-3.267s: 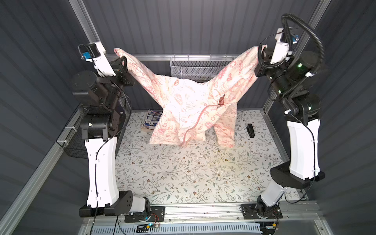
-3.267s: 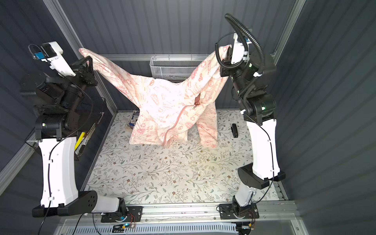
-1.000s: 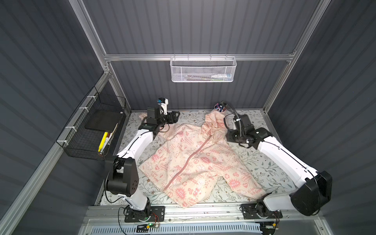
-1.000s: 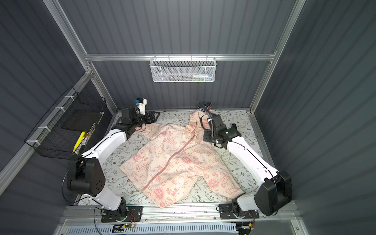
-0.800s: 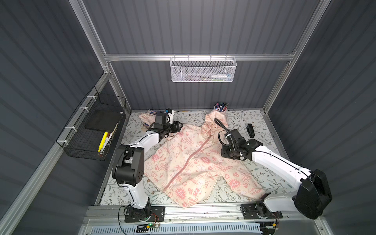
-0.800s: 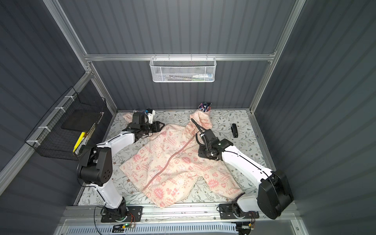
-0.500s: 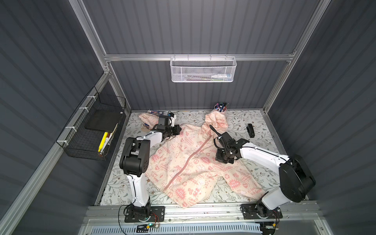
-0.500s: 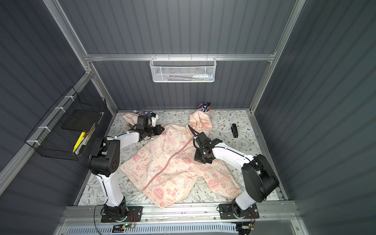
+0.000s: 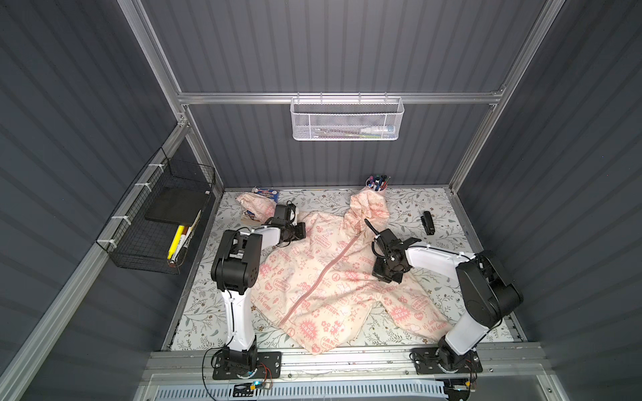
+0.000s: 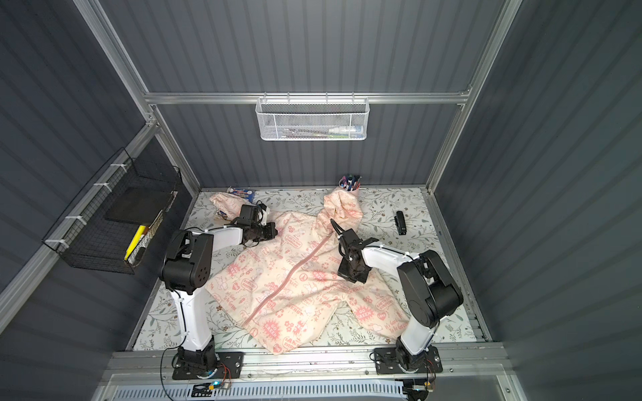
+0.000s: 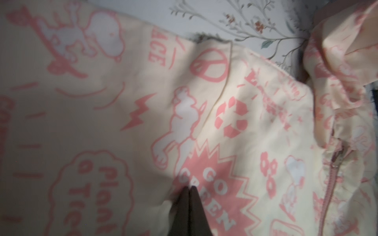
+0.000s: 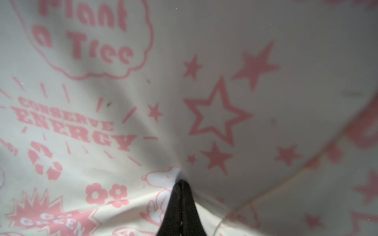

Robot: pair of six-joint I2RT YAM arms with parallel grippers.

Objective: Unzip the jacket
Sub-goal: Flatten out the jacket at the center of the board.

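jacket [image 9: 302, 270] lowered, floral table [image 9: 410, 205], grey walls [image 9: 347, 52]

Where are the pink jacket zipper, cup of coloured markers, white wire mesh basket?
pink jacket zipper [image 9: 322, 277], in a top view, mid-length.
cup of coloured markers [image 9: 380, 184], in a top view, cup rim.
white wire mesh basket [image 9: 347, 119], in a top view, front wall.

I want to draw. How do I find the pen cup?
Start at the flowery table and look along its far edge. The cup stands just behind the hood of the jacket. It is the only upright thing there, bristling with coloured pens.
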